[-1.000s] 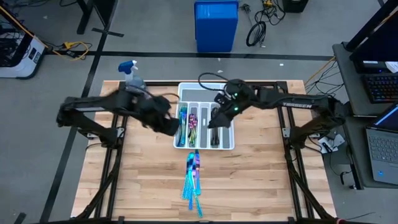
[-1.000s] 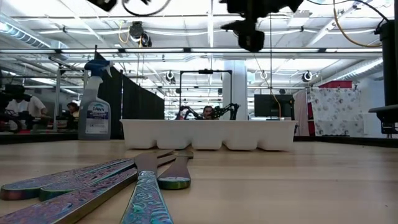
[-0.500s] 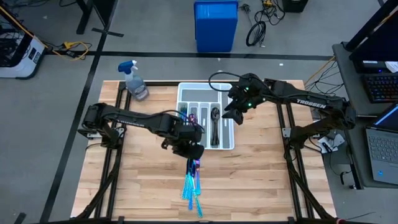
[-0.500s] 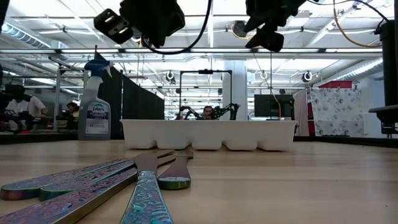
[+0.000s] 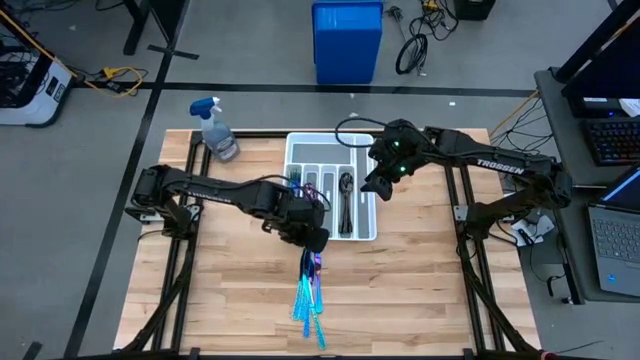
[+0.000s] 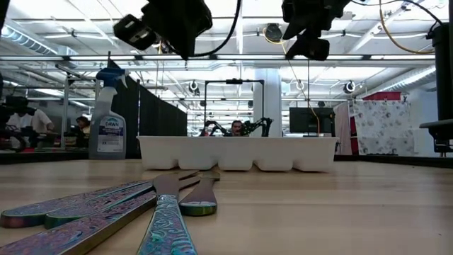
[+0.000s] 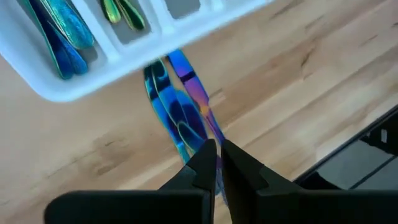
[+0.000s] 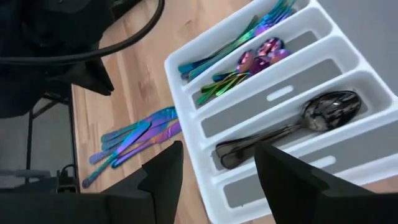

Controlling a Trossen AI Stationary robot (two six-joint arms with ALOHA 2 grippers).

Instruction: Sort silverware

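A white compartmented tray [image 5: 367, 232] sits at the table's far middle. It holds blue-teal forks [image 8: 236, 37], small rainbow-purple spoons [image 8: 264, 51] and dark spoons [image 8: 298, 121] in separate slots. Several iridescent blue knives [image 5: 310, 285] lie flat on the wood just near of the tray, also seen in the low view [image 6: 141, 205] and the left wrist view [image 7: 177, 109]. My left gripper [image 7: 217, 155] hangs shut above the knives' far ends, well clear of the table [image 6: 170, 21]. My right gripper [image 8: 217, 168] is open, high over the tray's right side [image 5: 375, 185].
A spray bottle [image 5: 215, 130] stands at the table's far left corner [image 6: 110, 120]. A blue bin [image 5: 347, 40] is on the floor beyond the far edge. Bare wood lies left, right and near of the knives. People show far off in the room [image 6: 28, 120].
My left gripper has swung from over the tray's left side toward the near edge and now hangs above the knives. My right gripper has drawn away from the dark spoons' slot toward the table's right. The cutlery has stayed put.
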